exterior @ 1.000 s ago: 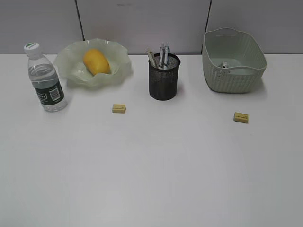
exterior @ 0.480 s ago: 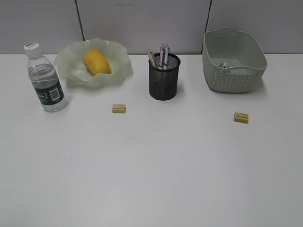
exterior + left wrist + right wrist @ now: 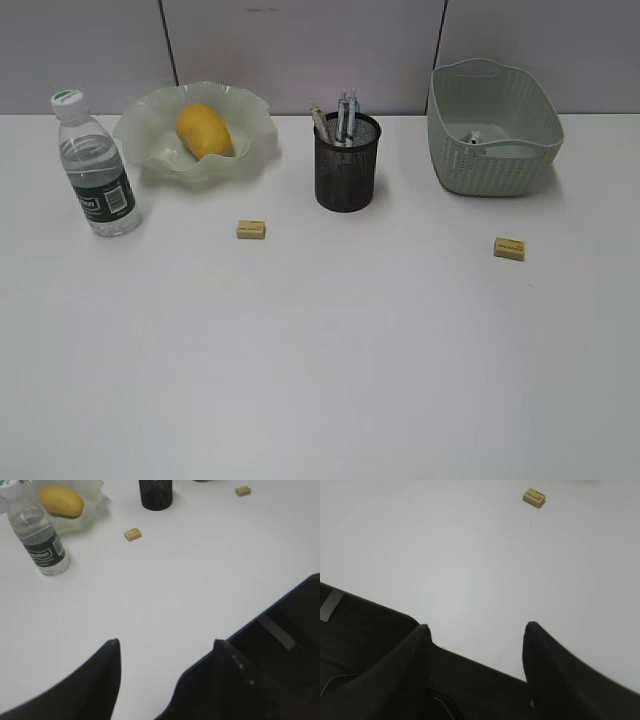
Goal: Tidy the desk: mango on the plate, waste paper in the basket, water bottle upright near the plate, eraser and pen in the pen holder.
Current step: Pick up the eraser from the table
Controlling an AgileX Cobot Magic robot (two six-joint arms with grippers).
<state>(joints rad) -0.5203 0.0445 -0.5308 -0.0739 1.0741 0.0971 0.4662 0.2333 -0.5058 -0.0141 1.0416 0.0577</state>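
Exterior view shows you the mango (image 3: 204,130) already in the plate (image 3: 150,135) at the far-left corner, the water bottle (image 3: 95,170) upright beside it. Two erasers (image 3: 251,229) lie loose mid-desk. Both the left gripper (image 3: 165,652) and the right gripper (image 3: 476,639) hang spread, empty, over the near edge.

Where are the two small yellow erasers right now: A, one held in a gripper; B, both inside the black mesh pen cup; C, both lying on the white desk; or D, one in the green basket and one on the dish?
C: one eraser lies in front of the pen cup, the other eraser in front of the basket, both on the bare desk.
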